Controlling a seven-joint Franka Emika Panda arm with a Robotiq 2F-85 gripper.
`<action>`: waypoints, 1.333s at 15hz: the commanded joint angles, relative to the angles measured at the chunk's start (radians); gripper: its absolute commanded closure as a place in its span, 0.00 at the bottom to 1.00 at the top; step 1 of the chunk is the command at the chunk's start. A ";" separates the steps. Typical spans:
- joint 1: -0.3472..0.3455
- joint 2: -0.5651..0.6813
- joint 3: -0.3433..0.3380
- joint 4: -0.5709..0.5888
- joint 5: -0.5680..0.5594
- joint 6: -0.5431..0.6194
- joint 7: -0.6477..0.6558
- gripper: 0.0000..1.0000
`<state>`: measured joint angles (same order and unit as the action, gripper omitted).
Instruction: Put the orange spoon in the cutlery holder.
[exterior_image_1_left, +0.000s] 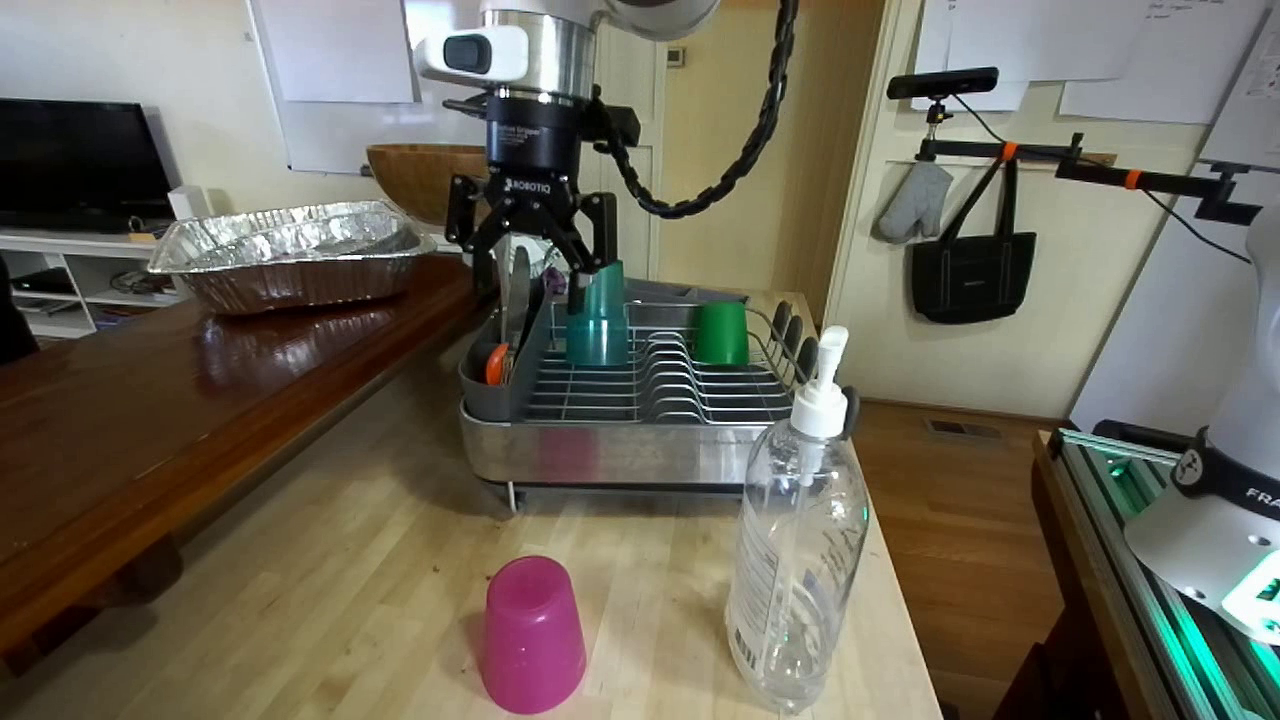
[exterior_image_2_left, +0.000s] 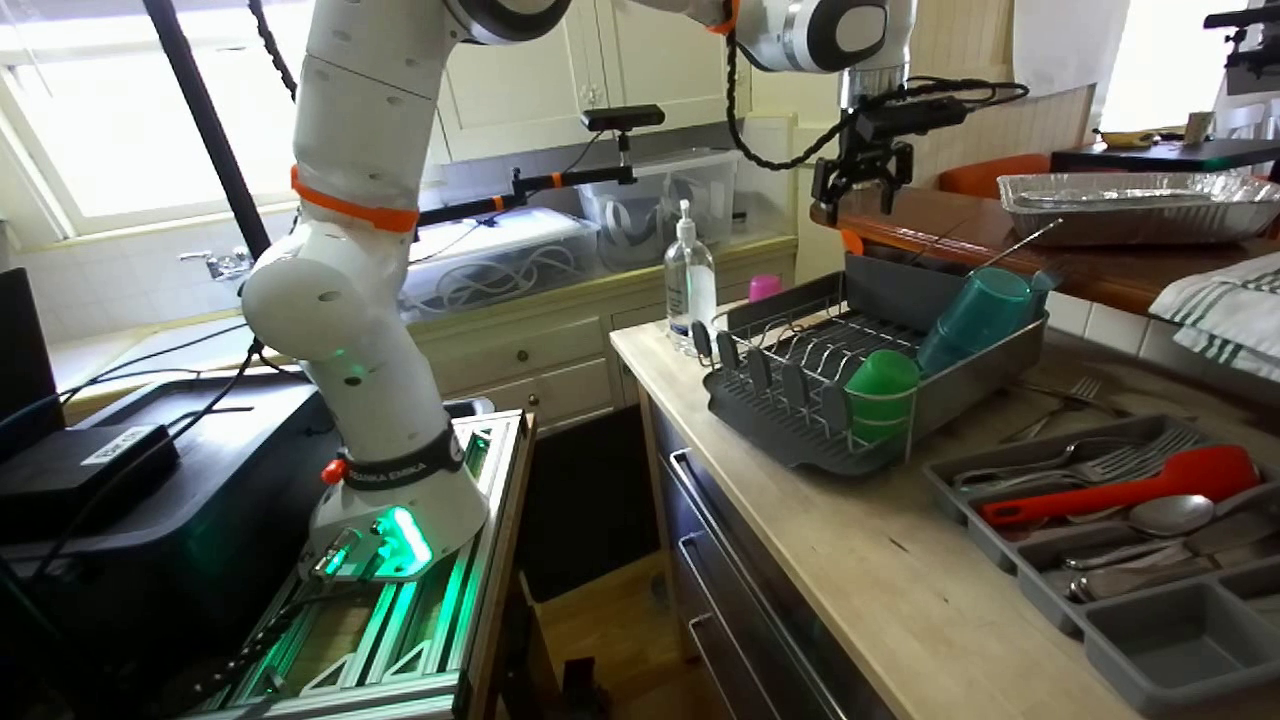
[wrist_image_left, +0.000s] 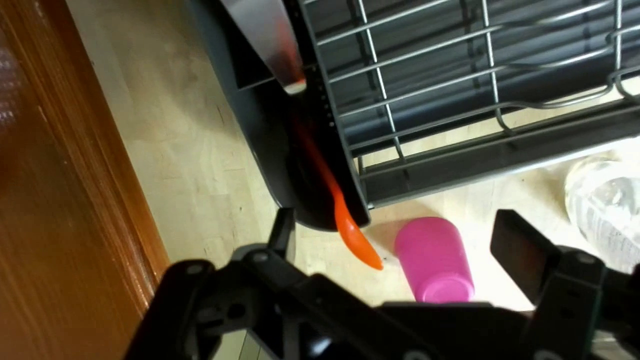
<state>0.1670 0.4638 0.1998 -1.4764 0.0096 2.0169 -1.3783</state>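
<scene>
Tool (wrist_image_left: 395, 224) spread wide, gripping nothing, and down below it the orange spoon (wrist_image_left: 350, 230) leans in the cutlery holder (exterior_image_1_left: 488, 402), bowl poking out!

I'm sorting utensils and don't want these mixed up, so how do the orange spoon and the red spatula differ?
Place: the orange spoon leans in the cutlery holder, bowl past its rim; the red spatula lies across the grey cutlery tray.
Shape: the spoon ends in a slim oval bowl, the spatula in a broad head.
Colour: the spoon is orange, the spatula red.
Both are long-handled utensils.
</scene>
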 joint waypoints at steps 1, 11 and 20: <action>0.022 0.075 0.014 0.110 -0.061 -0.058 -0.038 0.00; 0.044 0.116 0.033 0.147 -0.063 -0.061 -0.063 0.06; 0.045 0.152 0.037 0.167 -0.059 -0.057 -0.087 0.28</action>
<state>0.2135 0.5864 0.2303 -1.3540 -0.0365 1.9953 -1.4451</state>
